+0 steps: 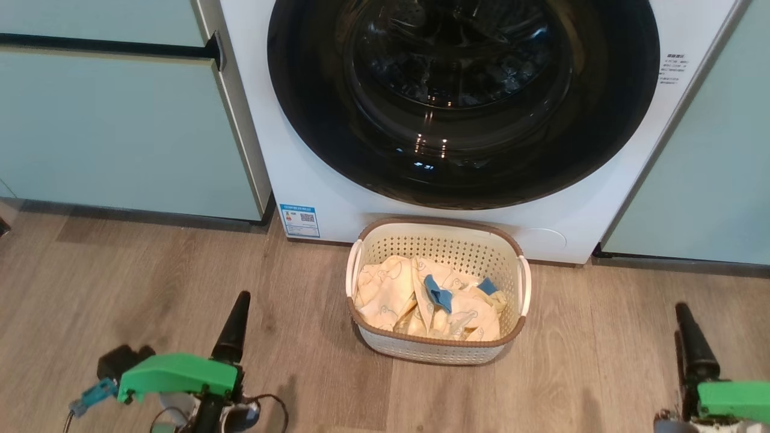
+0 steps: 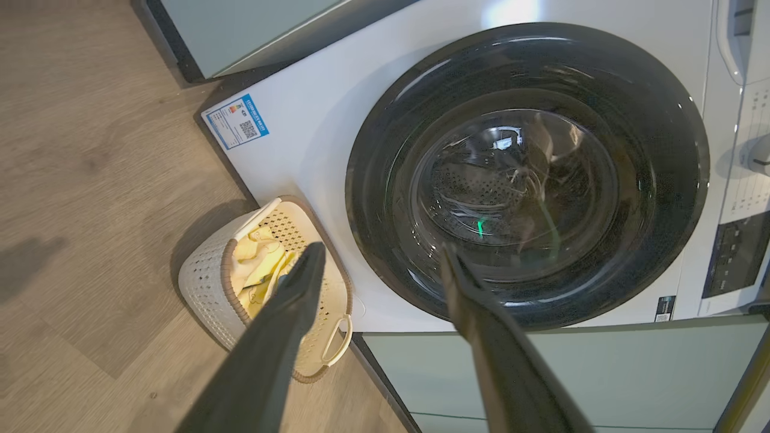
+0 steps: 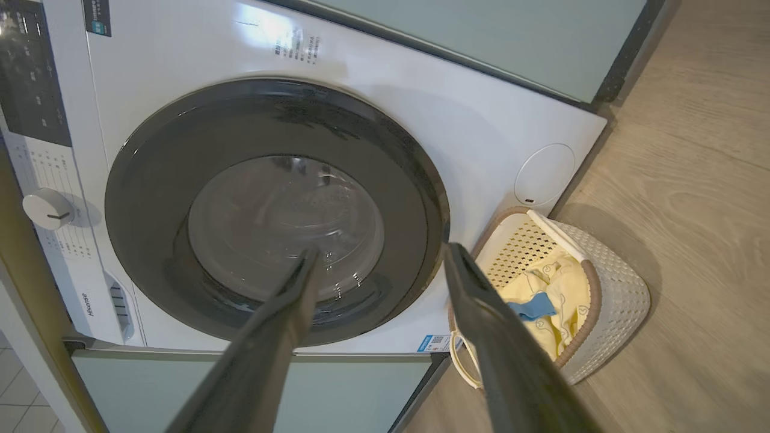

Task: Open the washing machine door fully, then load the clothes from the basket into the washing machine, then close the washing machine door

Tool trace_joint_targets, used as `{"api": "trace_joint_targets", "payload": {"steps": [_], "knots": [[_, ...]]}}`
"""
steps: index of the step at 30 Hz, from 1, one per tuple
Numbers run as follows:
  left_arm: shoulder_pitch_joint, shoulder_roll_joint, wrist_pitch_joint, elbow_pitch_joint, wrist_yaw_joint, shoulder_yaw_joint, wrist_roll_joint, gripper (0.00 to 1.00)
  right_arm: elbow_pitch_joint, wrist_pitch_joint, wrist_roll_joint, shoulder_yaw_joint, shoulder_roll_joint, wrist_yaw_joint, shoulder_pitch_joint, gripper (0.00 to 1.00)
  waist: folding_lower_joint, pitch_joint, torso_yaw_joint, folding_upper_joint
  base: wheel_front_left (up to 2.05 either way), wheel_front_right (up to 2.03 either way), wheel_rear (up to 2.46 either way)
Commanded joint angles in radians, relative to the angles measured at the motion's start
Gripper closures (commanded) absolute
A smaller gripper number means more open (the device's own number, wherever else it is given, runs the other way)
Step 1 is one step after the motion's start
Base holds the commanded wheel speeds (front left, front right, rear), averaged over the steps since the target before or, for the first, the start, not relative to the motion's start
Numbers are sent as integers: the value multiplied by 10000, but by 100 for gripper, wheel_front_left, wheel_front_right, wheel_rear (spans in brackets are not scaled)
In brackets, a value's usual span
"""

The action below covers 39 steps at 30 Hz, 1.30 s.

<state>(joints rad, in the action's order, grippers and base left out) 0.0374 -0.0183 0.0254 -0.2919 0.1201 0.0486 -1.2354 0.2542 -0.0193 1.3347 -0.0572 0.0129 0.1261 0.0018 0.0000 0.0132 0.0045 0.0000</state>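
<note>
**Ahead of left gripper (image 2: 382,249) and right gripper (image 3: 383,249), round black-rimmed glass washing machine door (image 1: 463,156) shut**

Between them, before the big white front-loading washing machine (image 1: 295,174), an oval cream perforated basket (image 1: 433,352) holds pale yellow clothes (image 1: 409,294) with blue parts. "Hisense" lettering (image 3: 88,305) runs beside the control panel (image 3: 30,78); a blue QR-code sticker (image 2: 236,120) marks the corner on the left gripper's side. Both grippers' long dark fingers (image 2: 289,313) are parted, empty, aimed at the door, well short of it.

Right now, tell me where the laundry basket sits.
Head view, centre: the basket stands on the wood floor directly in front of the washing machine, just below its closed round door.
</note>
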Motion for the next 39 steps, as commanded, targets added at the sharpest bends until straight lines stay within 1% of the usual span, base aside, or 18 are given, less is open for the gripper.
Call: {"api": "trace_joint_targets", "payload": {"steps": [1,19,30,33,39], "knots": [[587,-135,104,440,40,81,373,0,-474,-162,-343,121,158,18,-693,0,0,0,4,0,0,0,0],[998,-178,634,984,55,1,3207,0,-964,-692,-3500,325,209,25,-936,0,0,35,25,0,0,0,0],[1270,-205,958,1184,58,102,5197,0,-1260,-1017,-5244,464,239,29,-1092,0,0,50,27,0,0,0,0],[1333,-212,1046,1183,4,91,5806,0,-1286,-1106,-5709,457,248,30,-1123,0,0,59,29,0,0,0,0],[1469,-224,1193,1173,-176,96,6503,0,-1232,-1252,-6473,434,262,32,-1169,0,0,68,44,0,0,0,0]]}}
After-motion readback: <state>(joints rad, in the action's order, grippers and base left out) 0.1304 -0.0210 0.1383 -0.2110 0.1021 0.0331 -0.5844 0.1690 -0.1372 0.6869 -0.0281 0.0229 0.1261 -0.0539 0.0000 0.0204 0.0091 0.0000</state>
